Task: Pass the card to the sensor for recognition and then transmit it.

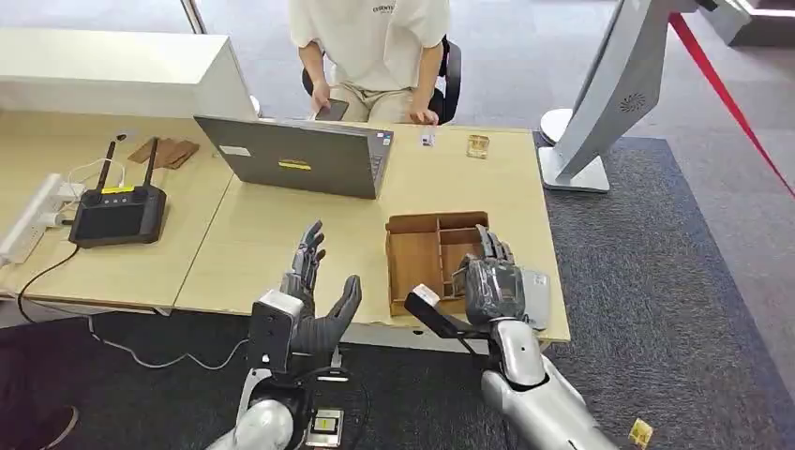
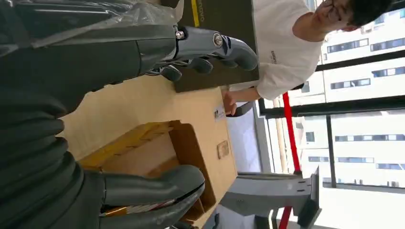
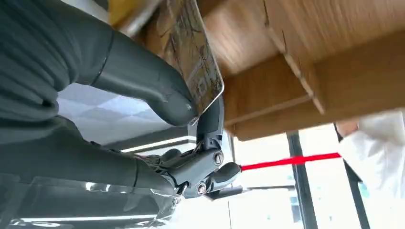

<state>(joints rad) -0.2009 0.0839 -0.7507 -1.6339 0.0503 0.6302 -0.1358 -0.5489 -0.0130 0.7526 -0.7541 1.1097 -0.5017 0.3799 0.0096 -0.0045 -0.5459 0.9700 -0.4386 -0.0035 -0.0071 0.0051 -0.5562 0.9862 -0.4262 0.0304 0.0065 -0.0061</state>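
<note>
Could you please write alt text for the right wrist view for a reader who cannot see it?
The robot's right hand pinches a card between thumb and a finger, close to a brown divided box. A red ribbon and a person's white sleeve show behind.

Light wood table [image 1: 281, 234] on dark grey carpet [image 1: 656, 309]; red barrier tape [image 1: 722, 94] at right; daylit windows [image 2: 363, 133] behind.
</note>
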